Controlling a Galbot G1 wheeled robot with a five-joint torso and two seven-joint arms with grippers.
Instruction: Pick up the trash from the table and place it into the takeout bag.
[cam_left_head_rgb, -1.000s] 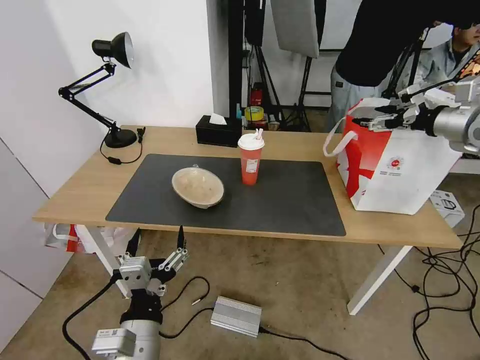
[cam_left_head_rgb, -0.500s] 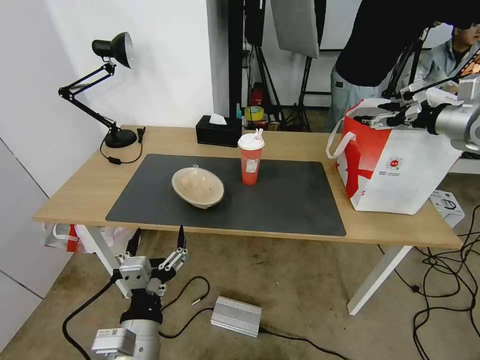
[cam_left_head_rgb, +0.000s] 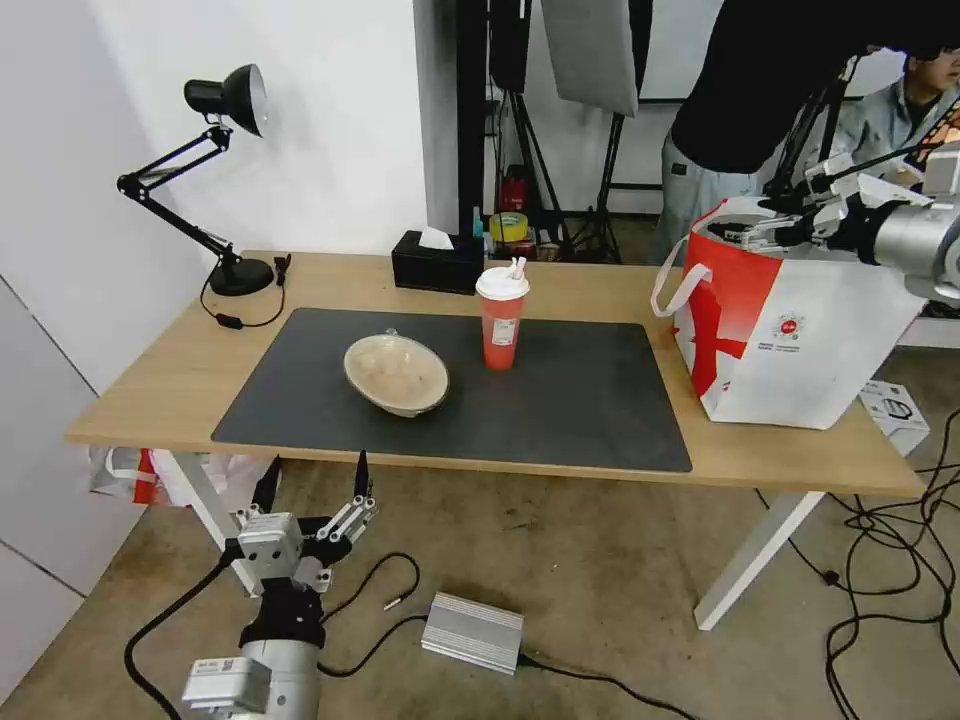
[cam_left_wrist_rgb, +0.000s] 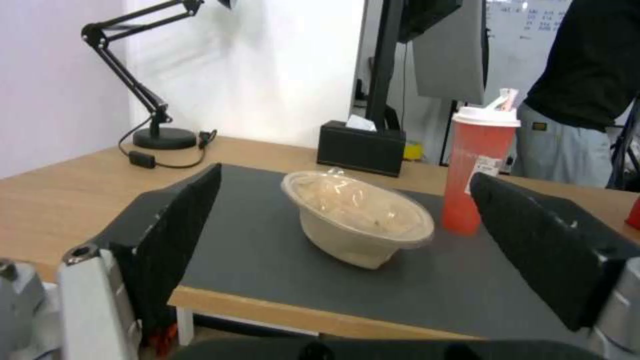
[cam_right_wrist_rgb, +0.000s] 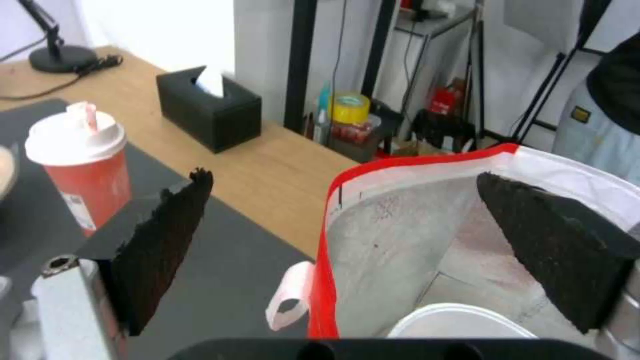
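Operator: Report right end effector status.

Robot: My right gripper (cam_left_head_rgb: 765, 222) is positioned above the open mouth of the takeout bag (cam_left_head_rgb: 800, 340), fingers spread apart, nothing between them. In the right wrist view, a white round rim (cam_right_wrist_rgb: 460, 320) lies at the bottom of the bag against the silver lining.

Operator: Left end effector?

Robot: My left gripper (cam_left_head_rgb: 312, 490) is parked in front of the table (cam_left_head_rgb: 150, 380) and above the height of its top, fingers spread, empty.

Operator: Location of the remaining items?

Robot: The beige bowl (cam_left_head_rgb: 396, 374) rests tilted on the dark grey mat (cam_left_head_rgb: 560, 400). The red cup (cam_left_head_rgb: 502, 316) stands upright on the mat, just beside the bowl, toward the bag. A black tissue box (cam_left_head_rgb: 436, 262) sits behind the cup.
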